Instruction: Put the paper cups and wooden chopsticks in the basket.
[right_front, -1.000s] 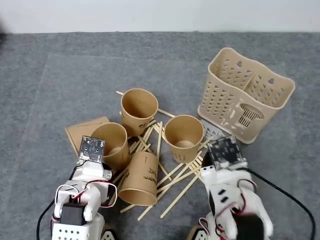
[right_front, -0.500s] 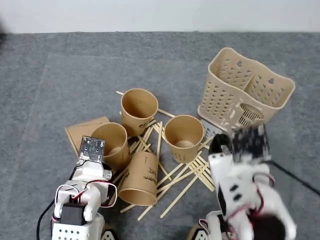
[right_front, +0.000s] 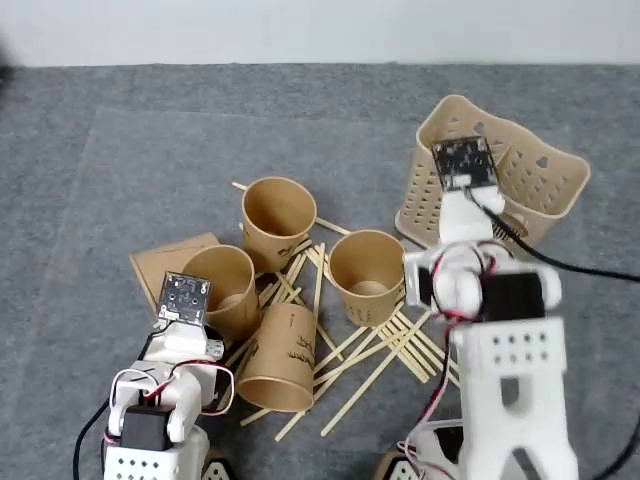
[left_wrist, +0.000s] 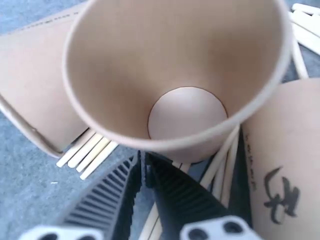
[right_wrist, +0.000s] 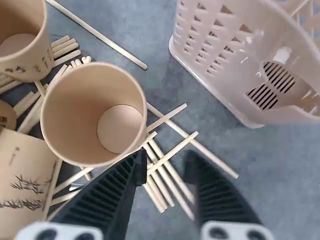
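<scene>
**Status: all four cups and the chopsticks on the mat, both grippers empty**

- Grey mat (right_front: 120, 180) covers the table. Everything sits on it.
- Basket (right_front: 545, 185) stands upright at the far right, apart from the pile. I see no cup in it.
- Right arm (right_front: 480, 290) stands tall, and in the high view its wrist overlaps the basket's near wall.
- Left arm (right_front: 175, 370) is low, just on the near side of the left cup (right_front: 222, 285).
- Cups: the left cup, back cup (right_front: 277, 215) and right cup (right_front: 367, 270) are upright, mouths up. The tipped cup (right_front: 280, 355) lies on its side against the left cup, mouth toward the arms.
- A flat brown card (right_front: 160, 262) lies under the left cup's outer side.
- Chopsticks (right_front: 350, 350) are scattered loose under and between the cups. Most fan out near the right cup, and some lie under the card's edge.
- Right gripper (right_wrist: 166, 156): jaws spread and holding nothing. It hangs over the chopsticks just beside the right cup, with the basket near.
- Left gripper (left_wrist: 144, 162): jaws pressed together with nothing between them. Its tips are right at the left cup's base, but I can't tell if they touch.
</scene>
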